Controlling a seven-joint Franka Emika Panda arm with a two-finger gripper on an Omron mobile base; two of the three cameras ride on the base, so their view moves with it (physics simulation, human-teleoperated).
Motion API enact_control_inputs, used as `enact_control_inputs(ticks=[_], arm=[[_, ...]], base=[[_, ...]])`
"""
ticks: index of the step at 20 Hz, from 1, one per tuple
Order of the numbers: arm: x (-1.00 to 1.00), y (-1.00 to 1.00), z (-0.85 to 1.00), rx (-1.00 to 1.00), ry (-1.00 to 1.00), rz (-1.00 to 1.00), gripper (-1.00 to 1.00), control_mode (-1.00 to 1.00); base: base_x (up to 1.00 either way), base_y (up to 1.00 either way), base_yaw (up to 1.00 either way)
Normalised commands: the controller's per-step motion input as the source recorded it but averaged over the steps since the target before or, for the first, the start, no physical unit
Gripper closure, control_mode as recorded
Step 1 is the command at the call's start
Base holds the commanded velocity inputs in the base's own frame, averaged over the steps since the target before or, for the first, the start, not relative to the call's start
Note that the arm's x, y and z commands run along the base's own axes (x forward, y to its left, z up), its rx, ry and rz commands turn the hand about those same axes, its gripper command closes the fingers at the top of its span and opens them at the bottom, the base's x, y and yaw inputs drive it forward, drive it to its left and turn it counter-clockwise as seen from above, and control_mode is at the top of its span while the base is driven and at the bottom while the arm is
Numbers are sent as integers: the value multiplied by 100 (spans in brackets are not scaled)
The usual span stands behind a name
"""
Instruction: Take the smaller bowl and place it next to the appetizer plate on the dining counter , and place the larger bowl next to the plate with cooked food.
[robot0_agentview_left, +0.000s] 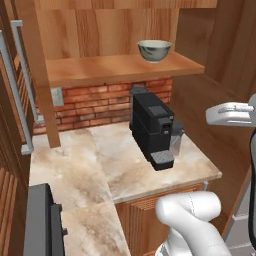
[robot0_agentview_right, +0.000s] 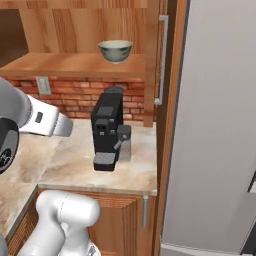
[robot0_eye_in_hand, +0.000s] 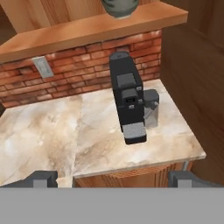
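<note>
One smaller bowl (robot0_agentview_left: 154, 50) on wooden shelf (robot0_agentview_left: 100, 70) (claw (robot0_eye_in_hand: 112, 178) spread wide).

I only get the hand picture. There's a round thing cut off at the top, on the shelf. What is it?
Observer: A small grey-green bowl with a cream inside, standing upright on the wooden shelf.
Operator: Is anything else up there?
Observer: Nothing that the base views show; it sits alone near the shelf's end, above the black coffee machine.
Operator: What's on the right of the counter?
Observer: A tall grey panel, like a fridge, seen from the right base camera.
Operator: Is the robot's hand holding something?
Observer: No. The gripper is open and empty, well back from the bowl.
</note>
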Motion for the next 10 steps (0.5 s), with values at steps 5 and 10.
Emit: enact_control_inputs(ticks=[5, 10], arm=[[0, 0, 0, 0, 0, 0, -100, 100], [0, 0, 0, 0, 0, 0, -100, 100]], base=[[82, 27, -13], [100, 37, -16]])
